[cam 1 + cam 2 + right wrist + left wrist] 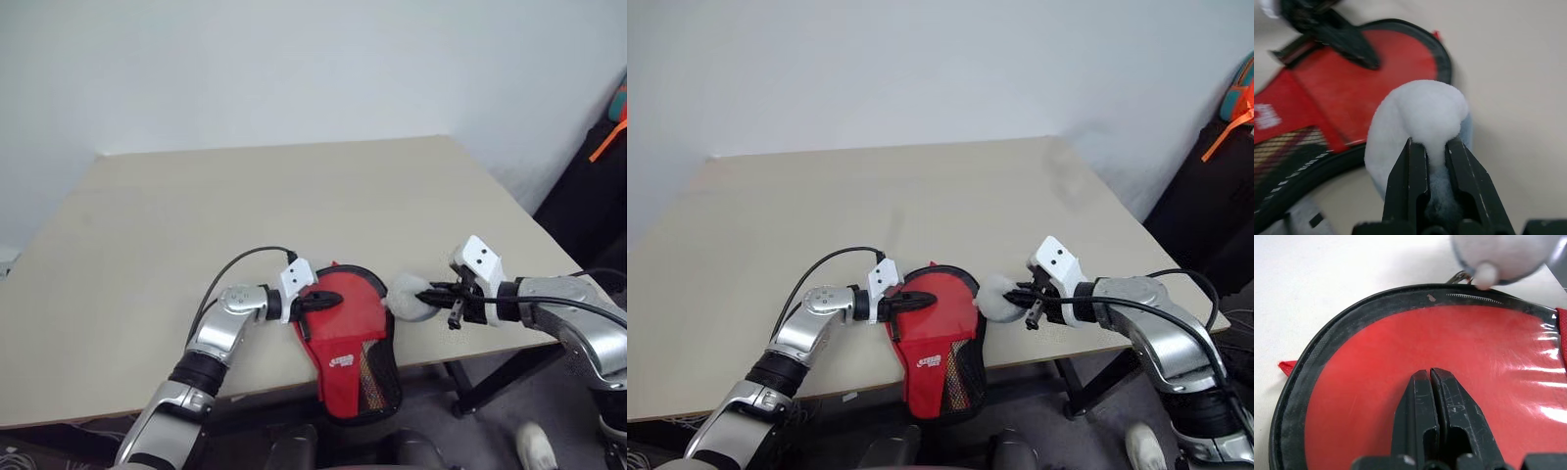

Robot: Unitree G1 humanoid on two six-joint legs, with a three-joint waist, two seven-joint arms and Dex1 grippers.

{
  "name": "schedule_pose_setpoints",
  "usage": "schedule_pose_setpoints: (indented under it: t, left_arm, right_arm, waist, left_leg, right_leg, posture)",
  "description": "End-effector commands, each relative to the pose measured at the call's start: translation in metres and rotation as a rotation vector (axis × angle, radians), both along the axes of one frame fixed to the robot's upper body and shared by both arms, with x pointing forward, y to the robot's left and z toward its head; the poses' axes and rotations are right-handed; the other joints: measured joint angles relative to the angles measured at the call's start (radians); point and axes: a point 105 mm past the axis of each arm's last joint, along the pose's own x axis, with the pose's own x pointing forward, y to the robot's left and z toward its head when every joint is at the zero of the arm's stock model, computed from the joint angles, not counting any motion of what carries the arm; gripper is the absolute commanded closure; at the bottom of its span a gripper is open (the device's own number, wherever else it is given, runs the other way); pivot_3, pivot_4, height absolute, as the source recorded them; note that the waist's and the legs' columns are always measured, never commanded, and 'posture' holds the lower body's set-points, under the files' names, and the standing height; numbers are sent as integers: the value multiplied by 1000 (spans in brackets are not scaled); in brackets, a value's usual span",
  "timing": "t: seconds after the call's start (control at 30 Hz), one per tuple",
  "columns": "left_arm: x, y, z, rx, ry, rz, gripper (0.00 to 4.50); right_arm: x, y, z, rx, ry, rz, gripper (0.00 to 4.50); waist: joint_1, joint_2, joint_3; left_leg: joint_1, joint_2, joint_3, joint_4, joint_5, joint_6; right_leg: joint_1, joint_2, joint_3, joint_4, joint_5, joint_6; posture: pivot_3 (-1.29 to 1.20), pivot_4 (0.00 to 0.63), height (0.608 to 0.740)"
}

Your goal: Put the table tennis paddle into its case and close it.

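Left eye view: we are zipping the case [345, 338] at the table's [294, 206] near edge

Our left gripper [328, 300], shut empty, pins the case; right gripper [1436, 147] pinches the white pompom pull [1420, 122]. Paddle presumably inside; next, draw it round

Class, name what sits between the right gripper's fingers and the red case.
A white fluffy pompom, pinched by the right gripper, sits at the case rim; seen in the right wrist view.

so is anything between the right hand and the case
Yes, the pompom is. The right hand is shut on a white fluffy pompom right beside the case rim; it seems tied to the zip. The left hand, shut, lies on the case's red top.
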Motion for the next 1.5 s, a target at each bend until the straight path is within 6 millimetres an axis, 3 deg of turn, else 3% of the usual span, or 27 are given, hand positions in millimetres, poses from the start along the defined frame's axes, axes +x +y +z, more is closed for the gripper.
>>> schedule_pose_setpoints:
  t: [0.03,0.4,0.67,0.8,1.03,1.3,1.5]
  left_arm:
    - [-9,9,-31,85,97,14,4500]
    - [-8,8,-30,86,95,6,4500]
    - [-11,5,-32,87,95,-5,4500]
    - [-12,4,-32,86,96,-10,4500]
    - [-12,3,-32,90,95,-26,4500]
    - [-10,-2,-29,83,83,-40,4500]
    - [-14,-14,-13,10,70,-115,4500]
  right_arm:
    - [-9,-3,12,2,-26,26,4495]
    - [-30,-10,9,-20,24,83,4495]
    - [-60,-11,6,-31,105,226,4495]
    - [-70,-16,4,-52,137,272,4495]
    - [-85,-22,-1,-83,186,334,4495]
    - [-71,-30,-6,-116,151,271,4495]
    - [-58,-32,-8,-122,118,230,4495]
  waist:
    - [1,0,0]
    - [2,1,1]
    - [6,2,1]
    - [8,4,1]
    - [13,4,1]
    - [13,3,2]
    - [13,3,2]
  left_leg:
    - [0,0,0,0,0,0]
    - [2,0,-1,0,-1,1]
    - [5,0,-2,-1,-2,3]
    - [7,1,-7,-4,-2,3]
    - [7,-1,-7,-4,-5,6]
    - [7,-2,-8,-3,-6,6]
    - [7,-2,-8,-4,-6,7]
  right_leg:
    - [0,0,0,0,0,0]
    - [3,0,0,-2,0,0]
    - [8,-1,-1,-5,-1,1]
    - [16,0,-6,-16,0,2]
    - [16,-3,-6,-18,0,3]
    - [17,-5,-6,-18,-1,3]
    - [17,-12,-13,-18,-1,3]
  posture:
    - [0,0,715]
    - [0,0,715]
    - [0,0,715]
    - [0,0,715]
    - [0,0,715]
    - [0,0,715]
    - [0,0,715]
